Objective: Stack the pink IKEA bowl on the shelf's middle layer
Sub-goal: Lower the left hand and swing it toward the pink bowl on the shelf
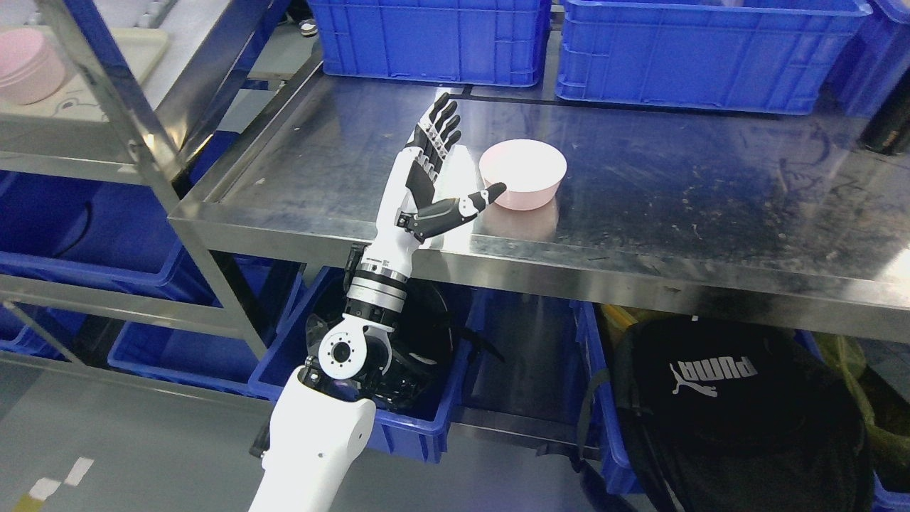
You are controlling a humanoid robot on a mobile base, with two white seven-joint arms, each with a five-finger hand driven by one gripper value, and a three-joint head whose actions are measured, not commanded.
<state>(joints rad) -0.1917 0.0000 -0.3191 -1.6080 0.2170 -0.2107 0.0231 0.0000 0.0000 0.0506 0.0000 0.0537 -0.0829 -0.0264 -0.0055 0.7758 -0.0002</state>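
A pink bowl [524, 173] stands upright on the steel table [675, 213], near its front edge. My left hand [455, 160] reaches over the table edge just left of the bowl, open, with the four fingers [439, 126] stretched straight up and away. Its thumb [466, 205] points right and its tip is above the table, in front of the bowl's near left rim in view. Nothing is held. A second pink bowl [27, 65] sits on a tray on the steel shelf [106, 92] at the far left. My right arm is out of view.
Two blue crates [430, 39] [700, 53] line the back of the table. More blue bins [85, 227] stand under the shelf and table. A black backpack [718, 398] lies below the table's front at the right. A dark object [889, 124] sits at the right edge.
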